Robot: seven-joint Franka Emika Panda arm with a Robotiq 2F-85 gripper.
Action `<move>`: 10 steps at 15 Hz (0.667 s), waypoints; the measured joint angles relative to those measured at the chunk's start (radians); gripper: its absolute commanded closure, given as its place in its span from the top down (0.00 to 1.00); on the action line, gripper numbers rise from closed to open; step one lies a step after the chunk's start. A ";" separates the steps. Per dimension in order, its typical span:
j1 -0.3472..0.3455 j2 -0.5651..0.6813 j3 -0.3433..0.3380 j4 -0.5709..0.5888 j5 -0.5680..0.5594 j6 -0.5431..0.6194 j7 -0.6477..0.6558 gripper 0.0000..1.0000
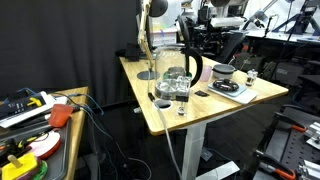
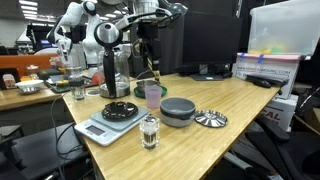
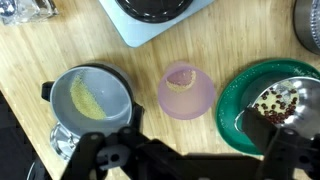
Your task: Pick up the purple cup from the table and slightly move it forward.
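Observation:
The purple cup (image 3: 187,90) stands upright on the light wood table (image 3: 60,50), seen from above in the wrist view. It also shows in an exterior view (image 2: 153,94), between a green plate and a grey bowl. My gripper (image 3: 190,160) is open and empty, with its dark fingers spread wide at the bottom of the wrist view. The cup lies just beyond the fingertips, not between them. In an exterior view the gripper (image 2: 149,60) hangs above the cup. I can make out the cup in the exterior view that shows the table (image 1: 160,115) with its white leg.
A green plate (image 3: 275,100) with a metal bowl of dark beans lies close beside the cup. A grey bowl (image 3: 92,97) sits on its other side. A scale (image 2: 115,118), a glass jar (image 2: 150,130) and a metal lid (image 2: 210,118) stand nearby. A tool bench (image 1: 40,120) is beside the table.

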 measured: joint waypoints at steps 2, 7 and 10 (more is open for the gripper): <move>0.000 0.000 0.000 0.001 0.000 -0.003 0.000 1.00; 0.003 0.003 0.000 -0.002 -0.001 0.002 0.010 1.00; 0.018 0.023 0.003 0.003 -0.001 0.020 0.032 1.00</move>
